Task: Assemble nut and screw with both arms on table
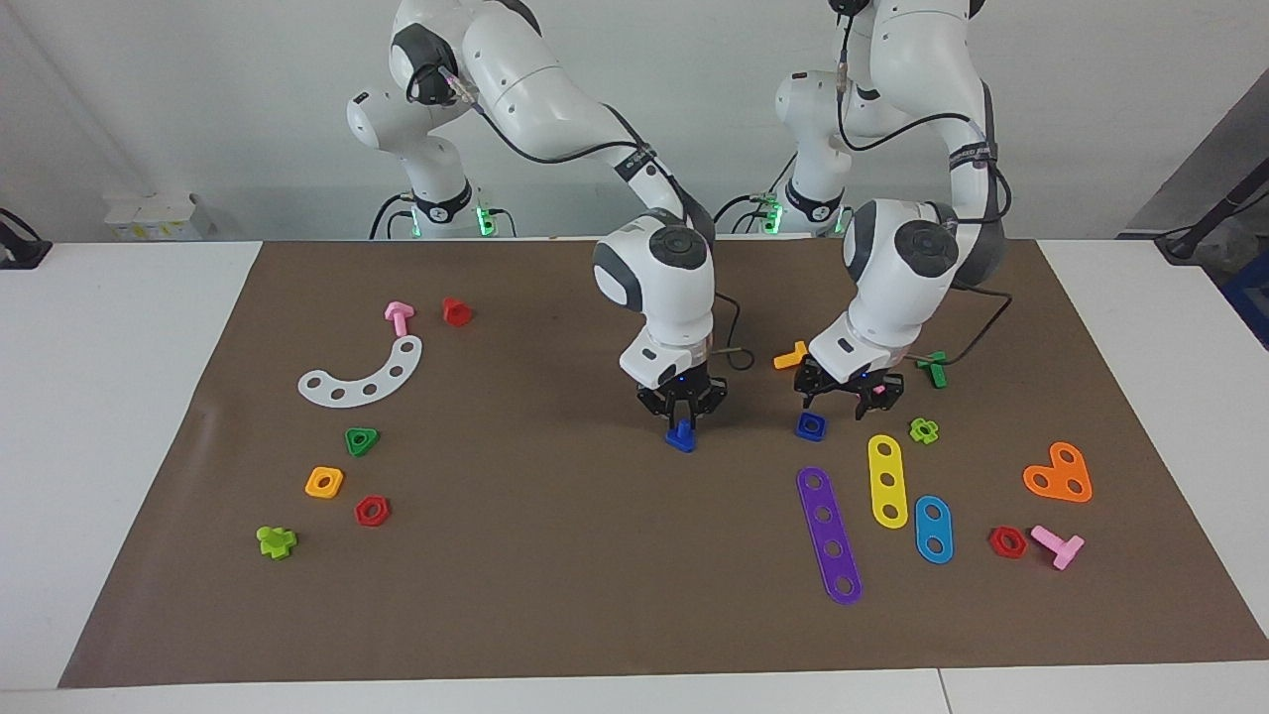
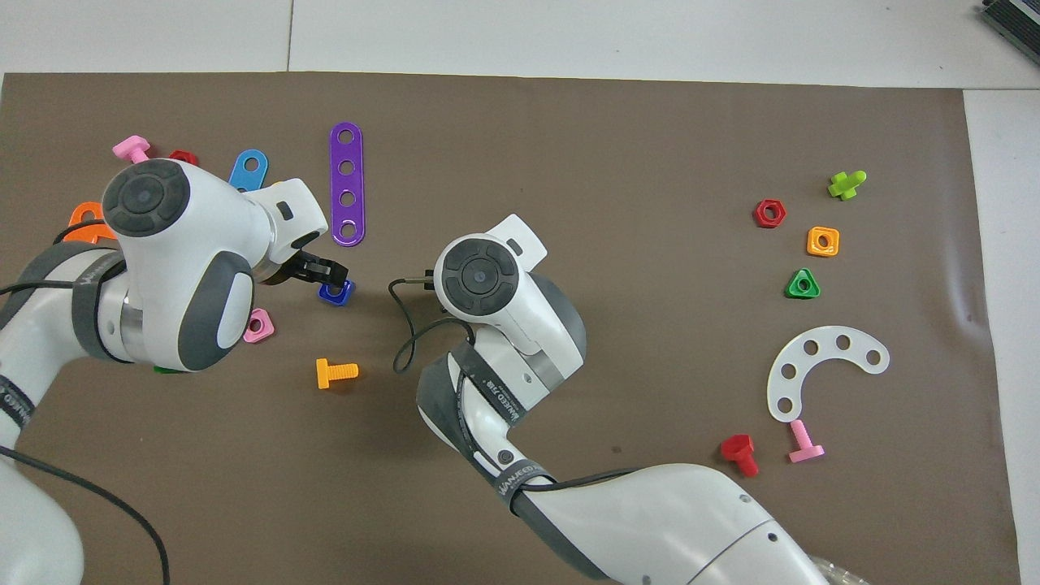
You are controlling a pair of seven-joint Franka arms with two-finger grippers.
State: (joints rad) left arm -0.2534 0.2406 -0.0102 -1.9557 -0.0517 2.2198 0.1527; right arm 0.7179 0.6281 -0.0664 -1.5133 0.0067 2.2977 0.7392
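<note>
My right gripper (image 1: 681,416) hangs low over the middle of the brown mat (image 1: 555,595), its fingers opening to let go of the blue screw (image 1: 680,436), which stands on the mat. My left gripper (image 1: 851,395) hovers toward my left arm's end of the table (image 1: 119,416), fingers spread and holding nothing. The blue nut (image 1: 810,425) lies flat on the mat just beside this gripper's tips, with the purple strip (image 1: 829,535) farther from me.
</note>
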